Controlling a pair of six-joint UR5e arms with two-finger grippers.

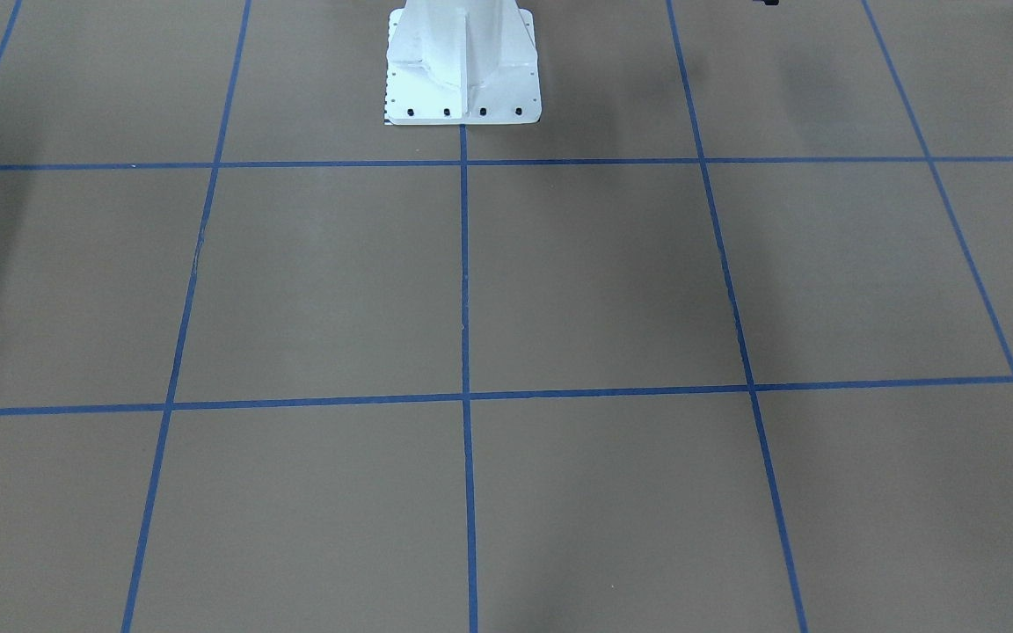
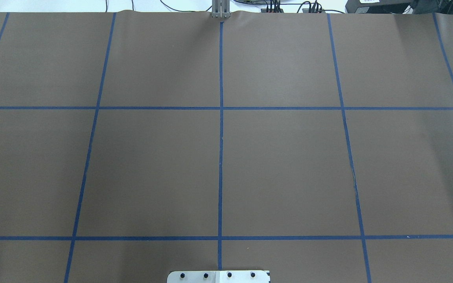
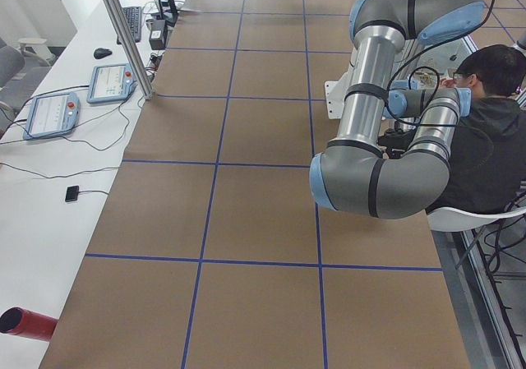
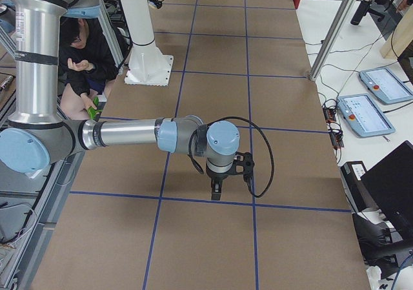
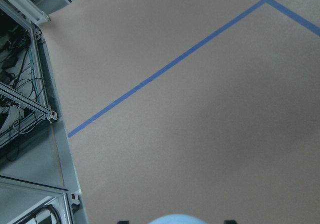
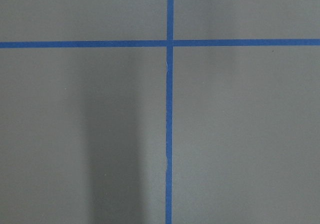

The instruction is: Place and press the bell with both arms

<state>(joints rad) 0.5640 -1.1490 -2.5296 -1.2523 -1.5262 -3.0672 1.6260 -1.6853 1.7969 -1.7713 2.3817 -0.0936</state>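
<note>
Hunting for the bell (image 5: 173,219), I find only a pale-blue rounded edge peeking in at the very bottom of the left wrist view. It sits between two dark slivers that I take for the left gripper (image 5: 176,222), so my guess is it rides there, above the table (image 2: 289,165). Whether those jaws are clamped on it, I cannot tell from so little. Out on the brown paper the overhead and front views show no bell at all, only blue grid lines. The left arm (image 3: 370,180) is folded up at the robot's side of the table, near a seated operator (image 3: 485,114). The right arm (image 4: 129,135) reaches out over the grid, its right gripper (image 4: 217,188) pointing down well above the table; jaws apart or together, I cannot tell from that side view. So nothing placed, nothing pressed, and both steps look to be ahead
</note>
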